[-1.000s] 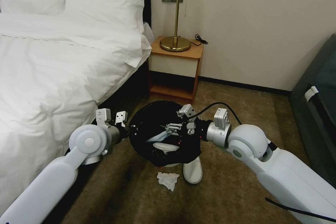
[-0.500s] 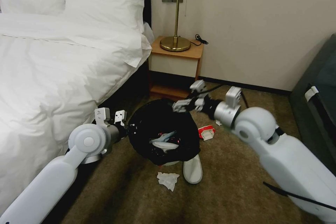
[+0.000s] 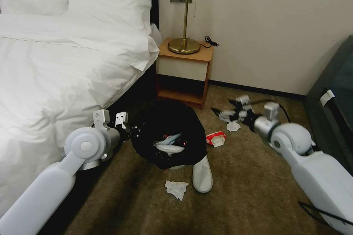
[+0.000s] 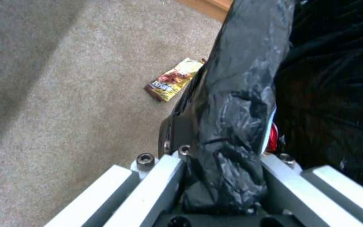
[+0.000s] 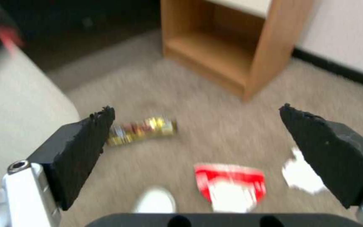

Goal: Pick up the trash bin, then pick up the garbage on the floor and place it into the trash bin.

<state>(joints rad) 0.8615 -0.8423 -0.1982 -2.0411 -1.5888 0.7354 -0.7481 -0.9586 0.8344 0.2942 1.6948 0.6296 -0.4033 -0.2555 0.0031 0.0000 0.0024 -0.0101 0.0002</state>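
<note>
The trash bin (image 3: 161,125), lined with a black bag, sits beside the bed with a white slipper and red wrappers inside. My left gripper (image 3: 128,132) is shut on its left rim; the left wrist view shows the bag rim (image 4: 232,104) clamped in that gripper (image 4: 223,160). My right gripper (image 3: 225,109) hovers open to the right of the bin, above a tissue (image 3: 232,126) and a red wrapper (image 3: 216,138). Between its fingers (image 5: 80,154) I see a snack packet (image 5: 141,130), the red wrapper (image 5: 230,186) and the tissue (image 5: 301,173). A slipper (image 3: 202,178) and another tissue (image 3: 176,189) lie in front of the bin.
The bed (image 3: 55,73) fills the left side. A wooden nightstand (image 3: 184,77) with a brass lamp stands against the wall behind the bin. A dark sofa (image 3: 331,117) borders the right. Open carpet lies in front.
My right gripper has left the bin's mouth and swung right and down toward the floor litter, open. The left arm and bin have shifted slightly left.
</note>
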